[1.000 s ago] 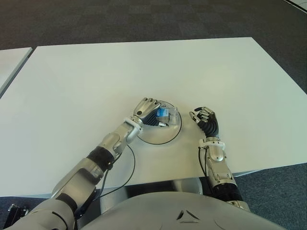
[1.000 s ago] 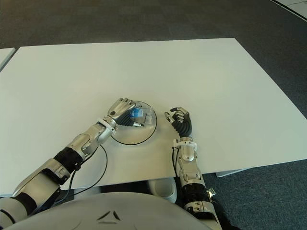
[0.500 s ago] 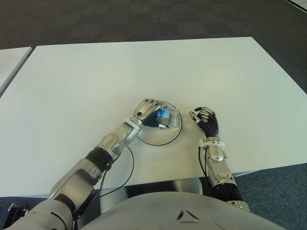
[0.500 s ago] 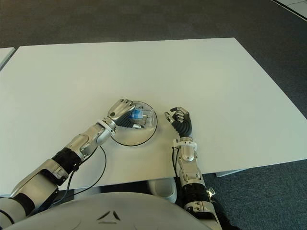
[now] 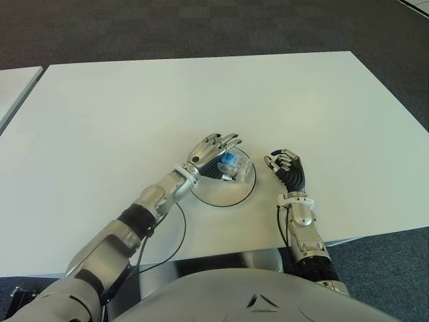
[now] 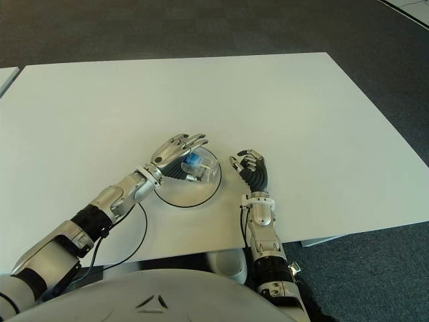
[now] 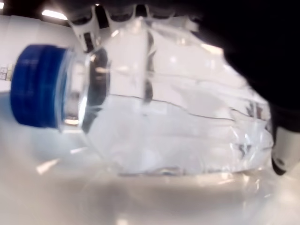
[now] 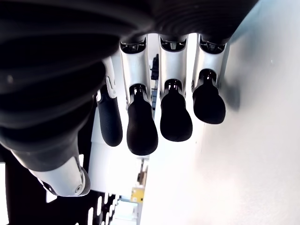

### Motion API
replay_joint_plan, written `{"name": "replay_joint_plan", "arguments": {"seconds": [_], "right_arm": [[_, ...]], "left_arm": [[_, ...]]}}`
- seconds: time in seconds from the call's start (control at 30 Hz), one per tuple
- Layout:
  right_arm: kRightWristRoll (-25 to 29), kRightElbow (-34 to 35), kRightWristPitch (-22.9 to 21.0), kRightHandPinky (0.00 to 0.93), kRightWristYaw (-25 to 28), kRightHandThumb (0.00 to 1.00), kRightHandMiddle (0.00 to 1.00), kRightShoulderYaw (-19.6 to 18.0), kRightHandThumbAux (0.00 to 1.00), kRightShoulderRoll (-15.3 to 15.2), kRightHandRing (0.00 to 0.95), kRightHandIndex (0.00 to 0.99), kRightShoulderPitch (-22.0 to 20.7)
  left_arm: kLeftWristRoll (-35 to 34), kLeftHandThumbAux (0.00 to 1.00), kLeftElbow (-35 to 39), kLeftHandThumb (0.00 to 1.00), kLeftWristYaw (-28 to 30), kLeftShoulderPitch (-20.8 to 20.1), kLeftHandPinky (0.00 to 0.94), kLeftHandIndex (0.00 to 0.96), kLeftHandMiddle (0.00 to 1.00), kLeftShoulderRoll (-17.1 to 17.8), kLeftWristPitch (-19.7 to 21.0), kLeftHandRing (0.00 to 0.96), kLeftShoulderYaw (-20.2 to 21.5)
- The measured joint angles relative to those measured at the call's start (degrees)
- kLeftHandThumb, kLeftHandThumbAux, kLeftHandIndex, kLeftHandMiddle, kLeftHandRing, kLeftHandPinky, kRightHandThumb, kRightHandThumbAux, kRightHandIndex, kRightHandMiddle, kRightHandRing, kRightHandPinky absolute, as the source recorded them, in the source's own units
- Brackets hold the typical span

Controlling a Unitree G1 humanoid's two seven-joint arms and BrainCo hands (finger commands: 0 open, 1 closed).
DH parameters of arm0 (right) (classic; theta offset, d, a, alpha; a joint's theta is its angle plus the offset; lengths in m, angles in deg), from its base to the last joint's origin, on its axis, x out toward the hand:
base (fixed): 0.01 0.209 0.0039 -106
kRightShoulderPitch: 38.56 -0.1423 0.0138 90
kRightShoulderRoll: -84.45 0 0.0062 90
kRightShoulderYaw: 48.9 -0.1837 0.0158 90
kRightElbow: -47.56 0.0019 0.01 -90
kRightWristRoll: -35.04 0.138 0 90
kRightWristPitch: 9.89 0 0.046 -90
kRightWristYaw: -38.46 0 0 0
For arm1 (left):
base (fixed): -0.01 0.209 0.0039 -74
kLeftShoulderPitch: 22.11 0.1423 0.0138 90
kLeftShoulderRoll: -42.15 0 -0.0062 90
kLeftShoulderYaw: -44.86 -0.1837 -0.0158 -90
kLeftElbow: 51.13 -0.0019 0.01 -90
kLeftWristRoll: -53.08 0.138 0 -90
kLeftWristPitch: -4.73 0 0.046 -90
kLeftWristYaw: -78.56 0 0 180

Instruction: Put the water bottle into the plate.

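Note:
A clear water bottle [image 5: 234, 164] with a blue cap [image 7: 37, 86] lies on its side inside the shallow round plate [image 5: 221, 200], near its far right rim. My left hand [image 5: 212, 149] hovers at the plate's left edge with its fingers [image 5: 226, 140] stretched out over the bottle, gripping nothing. The left wrist view is filled by the bottle [image 7: 168, 126] resting on the plate's floor. My right hand [image 5: 287, 166] shows to the right of the plate, fingers [image 8: 140, 124] curled with nothing in them.
The white table [image 5: 201, 94] stretches far and wide around the plate. A thin black cable [image 5: 184, 231] loops from my left forearm toward the table's near edge. A second table's corner [image 5: 13, 84] shows at the far left, with dark carpet beyond.
My left hand's fingers have uncurled from the bottle and now spread out above it. The bottle stays in the plate. The right hand has not moved.

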Motion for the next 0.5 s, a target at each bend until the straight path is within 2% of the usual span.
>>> {"name": "replay_joint_plan", "arguments": {"seconds": [0.5], "right_arm": [[0.0, 0.0, 0.0, 0.71, -0.2, 0.702, 0.747, 0.0, 0.731, 0.1, 0.733, 0.435, 0.0]], "left_arm": [[0.1, 0.314, -0.6, 0.078, 1.8, -0.6, 0.0, 0.0, 0.0, 0.3, 0.3, 0.0, -1.0]]}}
